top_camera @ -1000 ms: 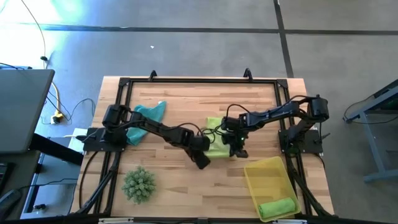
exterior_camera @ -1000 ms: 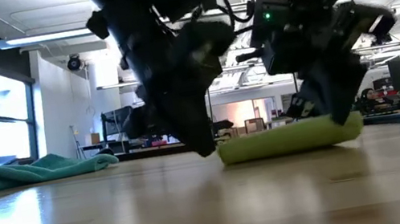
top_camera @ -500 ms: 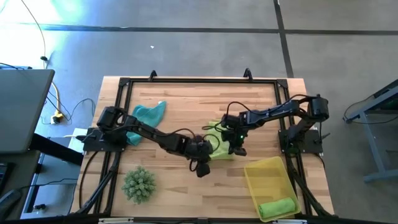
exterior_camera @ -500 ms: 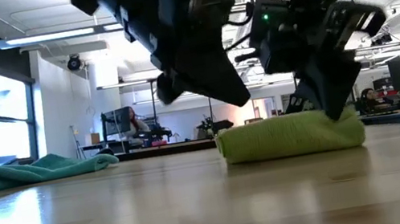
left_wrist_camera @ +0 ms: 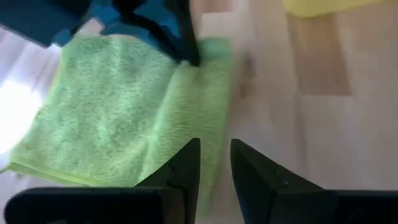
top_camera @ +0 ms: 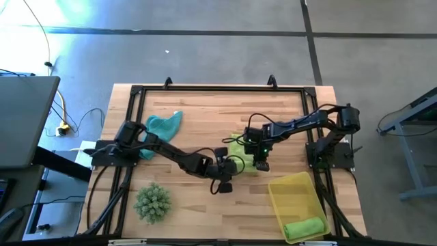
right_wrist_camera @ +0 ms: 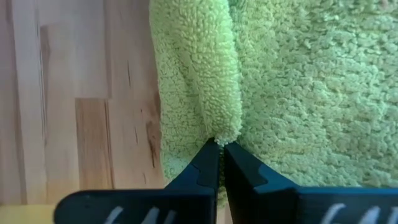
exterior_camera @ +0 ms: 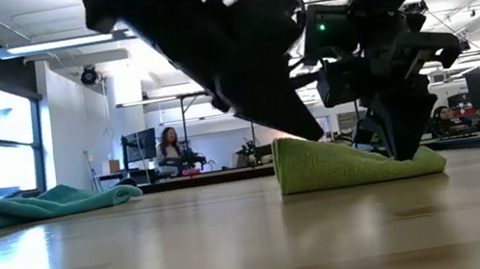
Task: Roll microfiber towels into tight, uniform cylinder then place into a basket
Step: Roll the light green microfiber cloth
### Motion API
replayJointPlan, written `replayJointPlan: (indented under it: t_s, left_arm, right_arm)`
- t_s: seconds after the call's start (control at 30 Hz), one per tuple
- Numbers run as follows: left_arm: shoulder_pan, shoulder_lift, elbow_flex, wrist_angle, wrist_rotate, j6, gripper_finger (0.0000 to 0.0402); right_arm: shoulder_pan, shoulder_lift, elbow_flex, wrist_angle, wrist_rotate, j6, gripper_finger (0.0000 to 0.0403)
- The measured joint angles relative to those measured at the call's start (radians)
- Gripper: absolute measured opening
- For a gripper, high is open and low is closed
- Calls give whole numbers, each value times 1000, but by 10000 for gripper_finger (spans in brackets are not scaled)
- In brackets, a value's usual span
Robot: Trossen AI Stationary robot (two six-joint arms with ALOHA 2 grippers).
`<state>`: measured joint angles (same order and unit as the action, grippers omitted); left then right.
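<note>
1. The pale yellow-green towel (top_camera: 240, 156) lies at the centre of the wooden surface (top_camera: 205, 113), slightly right of middle in the high view. In the low view it is a low wedge, thicker at its left end, so the roll looks only begun.
2. The right gripper (right_wrist_camera: 217, 152) has its fingers closed on a raised ridge of this towel — the pile bunches right at the tips.
3. The left gripper (left_wrist_camera: 214, 163) hovers at the towel's folded edge, fingers a narrow gap apart and holding nothing.
4. To roll well, I judge the right arm should keep the ridge pinched and even along its length while the left presses the fold flat and follows it — otherwise the cylinder ends up cone-shaped.
5. The basket (top_camera: 283, 188) sits at the lower right with a bright green roll (top_camera: 305, 227) already inside.
6. The teal towel (top_camera: 160, 128) waits loose at the upper left.
</note>
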<state>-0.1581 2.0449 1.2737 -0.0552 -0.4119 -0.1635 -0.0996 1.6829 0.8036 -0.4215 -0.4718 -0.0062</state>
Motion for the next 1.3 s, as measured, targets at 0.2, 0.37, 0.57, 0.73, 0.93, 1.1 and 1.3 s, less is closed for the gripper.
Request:
replayJointPlan:
  t_s: [0.2,0.37,0.57,0.73,0.93,1.1,1.3]
  left_arm:
    - [35,42,0,0,-55,-35,81]
    - [55,80,1,8,79,-110,71]
    - [55,99,4,16,97,-165,59]
    - [55,100,4,1,100,-328,58]
    - [55,96,7,-142,22,-540,58]
    - [64,95,6,-220,-87,-645,58]
    - [73,95,4,-210,-83,-648,58]
  right_arm:
    - [9,0,0,0,1,-1,2]
    - [9,0,0,-2,0,-24,2]
    - [7,-30,0,-59,9,-91,45]
    - [7,-112,0,-104,31,-115,112]
    - [60,-198,0,-71,104,-234,143]
    - [131,-192,0,-19,261,-315,144]
    - [161,-151,0,25,547,-310,144]
